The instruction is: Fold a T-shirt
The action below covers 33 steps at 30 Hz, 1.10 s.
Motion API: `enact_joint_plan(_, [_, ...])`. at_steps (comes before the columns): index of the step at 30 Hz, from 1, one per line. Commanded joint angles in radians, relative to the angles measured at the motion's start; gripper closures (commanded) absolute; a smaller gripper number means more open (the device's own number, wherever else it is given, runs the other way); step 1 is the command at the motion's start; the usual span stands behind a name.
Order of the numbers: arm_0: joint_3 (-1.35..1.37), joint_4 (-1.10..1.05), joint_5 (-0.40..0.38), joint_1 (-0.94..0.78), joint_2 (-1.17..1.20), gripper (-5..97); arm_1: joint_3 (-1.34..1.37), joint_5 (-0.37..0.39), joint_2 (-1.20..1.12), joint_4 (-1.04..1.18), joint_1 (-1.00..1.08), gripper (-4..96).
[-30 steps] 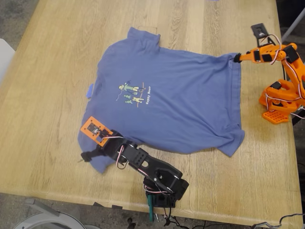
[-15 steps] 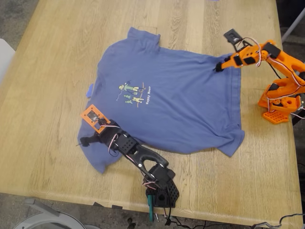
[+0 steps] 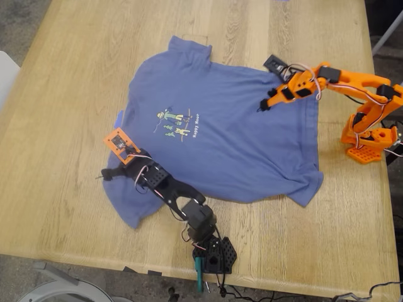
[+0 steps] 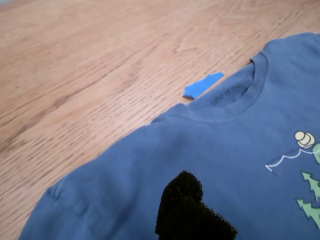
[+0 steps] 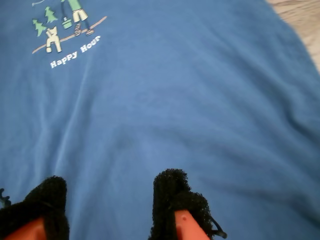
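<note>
The slate-blue T-shirt (image 3: 233, 138) lies spread flat on the wooden table (image 3: 63, 75), print (image 3: 177, 123) facing up. My first gripper (image 3: 104, 175), on the black arm, is over the sleeve and shoulder nearest the exterior view's lower left. In the first wrist view its black pads (image 4: 186, 210) show as one closed mass on the T-shirt (image 4: 240, 150), short of the collar. My second gripper (image 3: 261, 107), on the orange arm, hovers over the shirt's body toward the hem. It (image 5: 107, 200) is open, with flat T-shirt (image 5: 175, 100) fabric below and nothing between its pads.
A small strip of blue tape (image 3: 118, 119) is stuck to the table beside the collar, and the same tape (image 4: 202, 85) shows in the first wrist view. The orange arm's base (image 3: 368, 141) stands at the exterior view's right, the black arm's base (image 3: 214, 255) at the near table edge.
My second gripper has swung from the hem corner inward over the shirt's body. My first gripper has slid along the sleeve toward the shoulder. The shirt's outline looks the same.
</note>
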Motion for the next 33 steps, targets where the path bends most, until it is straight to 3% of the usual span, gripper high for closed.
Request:
enact_joint_plan(1, [-0.175,-0.092,0.018,0.009,-0.043,39,-0.06,0.008,-0.038,-0.086,-0.026,63.7])
enact_joint_plan(10, [-0.304,-0.115,0.031,0.029,-0.221,35,-0.084,0.008,-0.199,-0.272,-0.091,63.0])
enact_joint_plan(20, [-0.595,-0.086,0.038,0.086,-0.472,34,-0.359,0.014,-0.457,-0.27,-0.14,63.0])
enact_joint_plan(33, [-0.951,0.041,0.051,0.115,-0.764,32,-0.511,0.029,-0.618,-0.25,-0.181,64.0])
